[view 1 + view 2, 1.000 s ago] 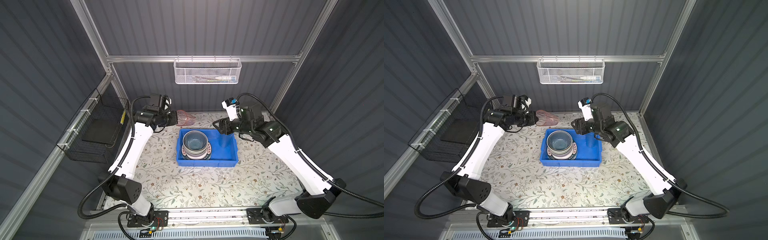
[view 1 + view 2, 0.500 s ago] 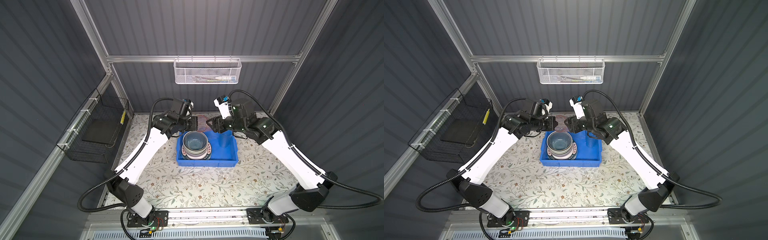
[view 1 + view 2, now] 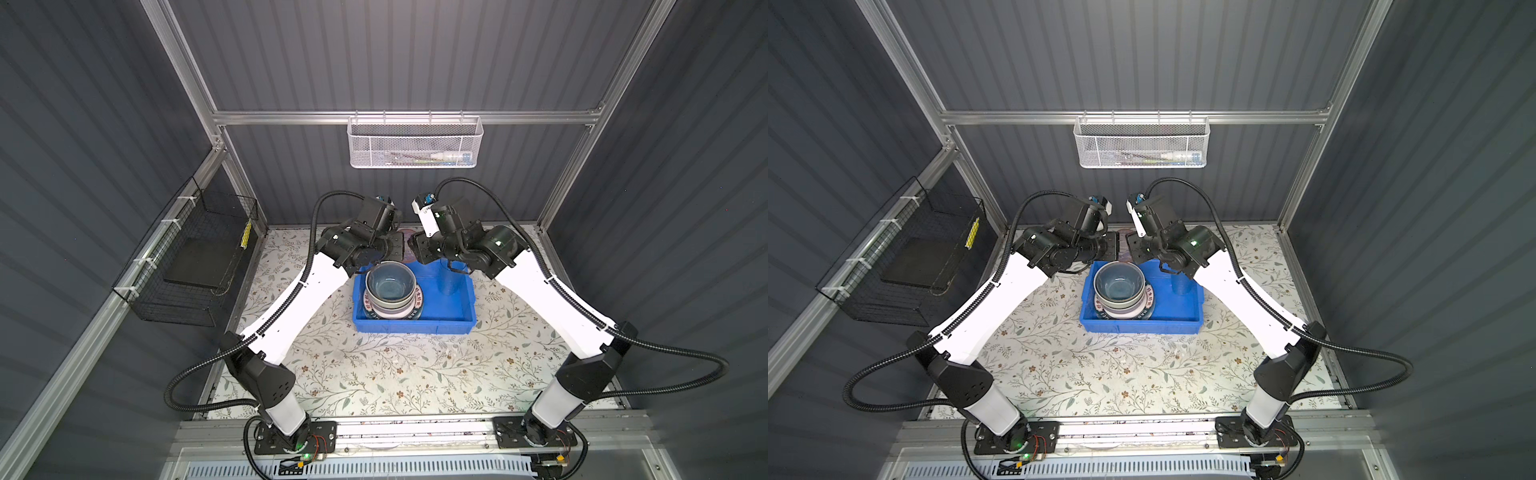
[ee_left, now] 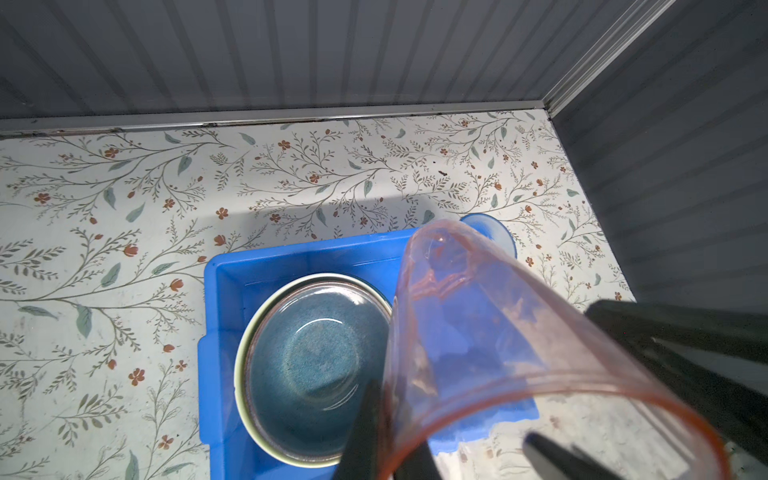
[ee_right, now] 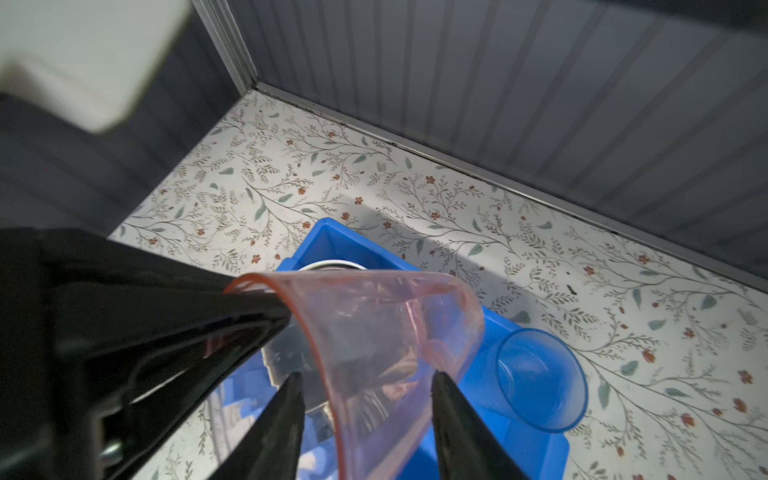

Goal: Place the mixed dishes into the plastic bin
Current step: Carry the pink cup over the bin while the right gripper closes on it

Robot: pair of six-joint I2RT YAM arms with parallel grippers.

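A translucent pink tumbler [image 4: 498, 332] [image 5: 374, 332] hangs on its side above the back edge of the blue plastic bin [image 3: 415, 326] [image 3: 1142, 326]. My left gripper [image 4: 386, 432] is shut on the tumbler's rim wall. My right gripper [image 5: 368, 376] straddles the tumbler's rim wall, one finger touching it, the other a little apart. In both top views the two grippers meet nose to nose, and only a sliver of the pink tumbler [image 3: 407, 240] shows between them. In the bin a blue bowl [image 3: 390, 282] [image 4: 316, 357] tops a stack of bowls and plates, and a blue tumbler [image 3: 451, 278] [image 5: 540, 378] stands to the right.
A white mesh basket [image 3: 415, 145] hangs on the back wall. A black wire basket [image 3: 195, 266] hangs on the left wall. The floral table cover [image 3: 395, 374] stretches in front of the bin. The back wall is close behind both grippers.
My left arm has carried the pink tumbler from a little further left to above the bin's back edge. My right gripper has moved left to meet it, and its jaws have narrowed around it.
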